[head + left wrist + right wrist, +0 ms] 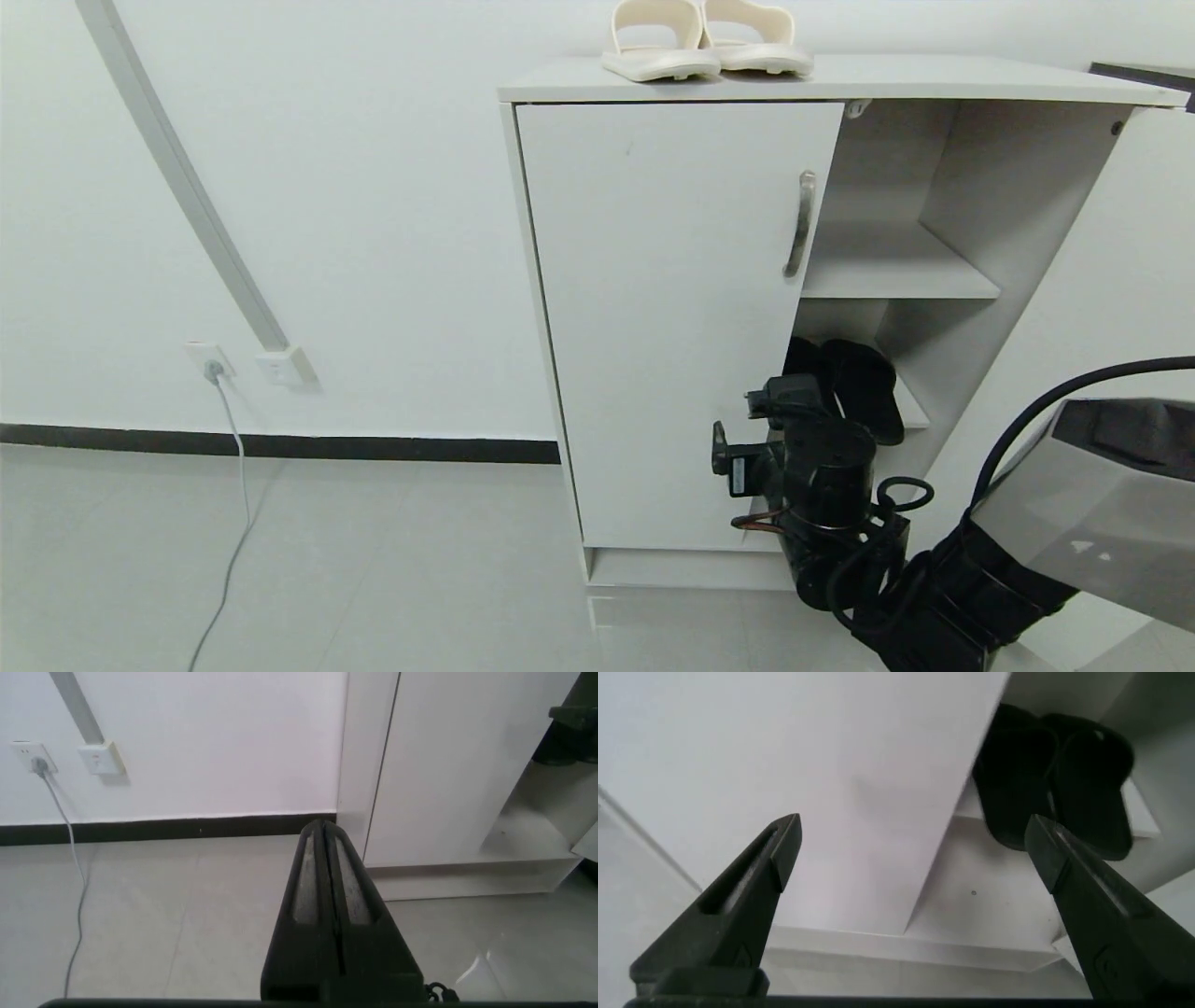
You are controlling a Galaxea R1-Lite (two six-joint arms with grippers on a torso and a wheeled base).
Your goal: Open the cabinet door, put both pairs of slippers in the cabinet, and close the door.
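A white cabinet (934, 79) stands against the wall, its left door (663, 317) closed and its right door (1102, 280) swung open. A black pair of slippers (854, 383) lies on the lower shelf inside, toes inward; the right wrist view shows the black slippers (1055, 775) past the left door's edge. A cream pair of slippers (705, 42) rests on the cabinet top. My right gripper (794, 401) hovers just in front of the lower compartment, open and empty, its fingers (747, 896) wide apart. My left gripper (322, 835) is shut and empty, low over the floor left of the cabinet.
The left door carries a metal handle (800, 224) by its right edge. An upper shelf (896, 271) inside is bare. A wall socket with a cable (210, 359) and a diagonal conduit (177, 177) lie left of the cabinet, over open tiled floor (373, 560).
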